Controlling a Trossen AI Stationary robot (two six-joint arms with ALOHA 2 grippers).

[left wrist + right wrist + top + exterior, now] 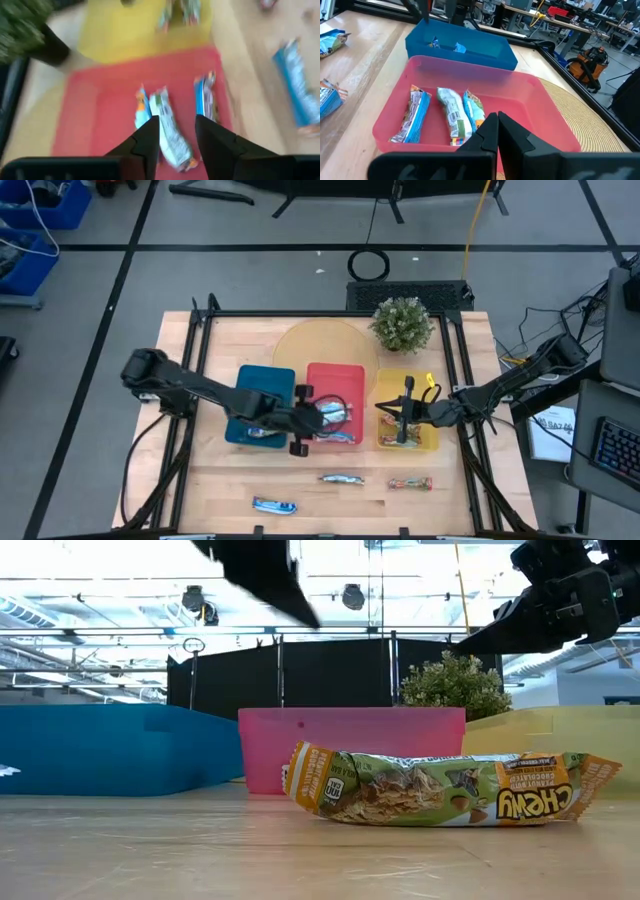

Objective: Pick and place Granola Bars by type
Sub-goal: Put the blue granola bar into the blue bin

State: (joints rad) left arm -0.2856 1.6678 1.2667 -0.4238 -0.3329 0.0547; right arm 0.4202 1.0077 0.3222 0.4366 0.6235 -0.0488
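Three trays — blue tray [262, 416], red tray [530, 95], yellow tray [388, 388]; three bars in the red [451, 117], three on the table [342, 478].

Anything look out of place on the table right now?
Nothing looks damaged or spilled. Three granola bars lie loose on the wooden table, outside the trays. The left gripper hangs over the red tray, jaws open.

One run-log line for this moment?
left gripper: open over red tray | right gripper: shut, over yellow tray | three bars on table
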